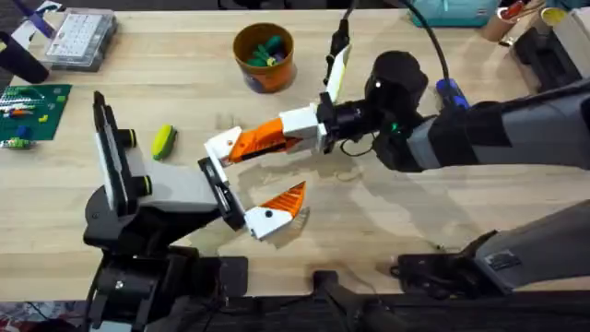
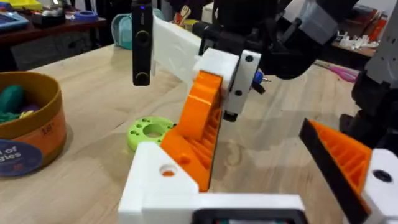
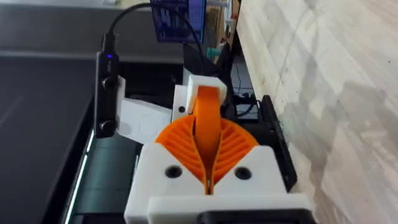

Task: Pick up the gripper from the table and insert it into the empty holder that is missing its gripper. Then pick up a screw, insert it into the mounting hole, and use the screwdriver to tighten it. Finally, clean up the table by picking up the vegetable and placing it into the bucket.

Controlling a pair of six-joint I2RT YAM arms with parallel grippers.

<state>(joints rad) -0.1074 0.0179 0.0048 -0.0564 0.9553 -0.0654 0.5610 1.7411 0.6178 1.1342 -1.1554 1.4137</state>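
The small orange gripper (image 1: 247, 141) sits seated in the white holder (image 1: 221, 146) on the left arm's black jaw bar. My right gripper (image 1: 263, 136) reaches in from the right and is shut on it. In the right wrist view the orange gripper (image 3: 208, 102) stands pinched between my ribbed fingers, against the holder (image 3: 205, 82). My left gripper (image 1: 256, 175) is open, its other orange finger (image 1: 284, 200) well apart. A yellow-green vegetable (image 1: 163, 141) lies left of the holder. The yellow bucket (image 1: 264, 55) stands behind. The blue screwdriver (image 1: 449, 90) lies behind the right arm.
A clear parts box (image 1: 83, 37) and a green board (image 1: 32, 111) sit at the far left. A green disc with holes (image 2: 149, 132) lies on the wood between the bucket (image 2: 25, 130) and the holder (image 2: 165, 180). Cables run across the back.
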